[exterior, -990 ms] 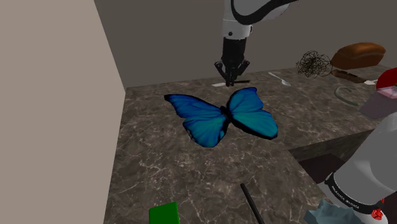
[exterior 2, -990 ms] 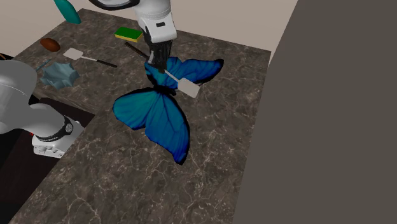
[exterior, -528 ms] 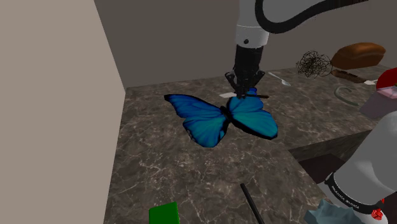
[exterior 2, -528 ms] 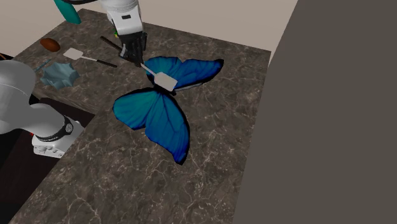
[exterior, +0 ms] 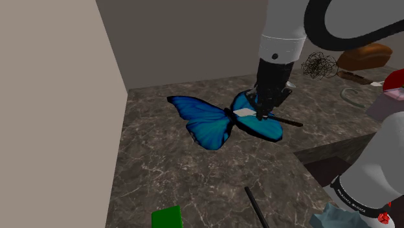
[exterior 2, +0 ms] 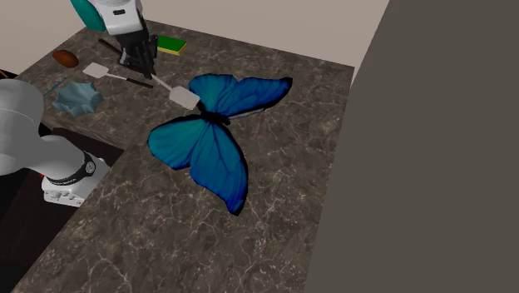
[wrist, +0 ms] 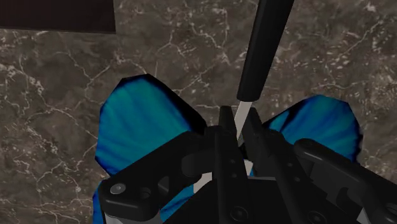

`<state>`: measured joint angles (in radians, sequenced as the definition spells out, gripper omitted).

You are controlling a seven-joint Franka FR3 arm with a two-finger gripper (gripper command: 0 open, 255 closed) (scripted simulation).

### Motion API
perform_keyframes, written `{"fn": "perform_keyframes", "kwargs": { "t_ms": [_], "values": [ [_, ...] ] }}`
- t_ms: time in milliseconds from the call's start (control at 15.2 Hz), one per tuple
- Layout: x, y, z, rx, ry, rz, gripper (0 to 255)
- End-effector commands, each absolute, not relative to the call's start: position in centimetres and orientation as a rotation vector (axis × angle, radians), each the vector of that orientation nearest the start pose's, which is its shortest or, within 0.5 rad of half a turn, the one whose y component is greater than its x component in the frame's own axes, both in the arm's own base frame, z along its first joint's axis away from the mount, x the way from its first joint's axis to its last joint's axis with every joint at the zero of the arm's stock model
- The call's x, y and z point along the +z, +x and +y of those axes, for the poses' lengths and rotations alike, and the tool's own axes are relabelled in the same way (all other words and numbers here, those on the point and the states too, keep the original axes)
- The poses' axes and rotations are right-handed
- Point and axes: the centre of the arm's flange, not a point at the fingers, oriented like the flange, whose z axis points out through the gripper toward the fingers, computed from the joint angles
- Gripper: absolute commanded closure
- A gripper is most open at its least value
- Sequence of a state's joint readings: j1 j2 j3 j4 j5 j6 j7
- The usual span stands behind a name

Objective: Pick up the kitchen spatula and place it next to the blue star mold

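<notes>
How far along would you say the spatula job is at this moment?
Done: the end effector is shut on the spatula, held above the marble counter. In hand: it hangs over the blue butterfly. Left: carry it to the blue star mold and set it down beside that.

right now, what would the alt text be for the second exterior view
The black end effector holds a kitchen spatula above a dark marbled counter, its white blade at the edge of a large blue butterfly. A second spatula, a grey-blue star mold and a green sponge lie nearby.
</notes>
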<state>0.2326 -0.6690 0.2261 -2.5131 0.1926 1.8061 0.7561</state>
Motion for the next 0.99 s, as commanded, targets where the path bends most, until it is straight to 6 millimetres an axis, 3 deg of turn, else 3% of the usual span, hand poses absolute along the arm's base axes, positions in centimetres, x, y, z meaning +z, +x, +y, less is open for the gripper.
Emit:
{"fn": "perform_keyframes", "kwargs": {
  "t_ms": [0,330,924],
  "values": [
    [49.0,27.5,18.1,0.102,-3.065,0.62,255],
    [49.0,21.8,20.2,0.102,-3.065,0.62,255],
    [44.2,21.8,20.2,0.102,-3.065,0.62,255]
  ]
}}
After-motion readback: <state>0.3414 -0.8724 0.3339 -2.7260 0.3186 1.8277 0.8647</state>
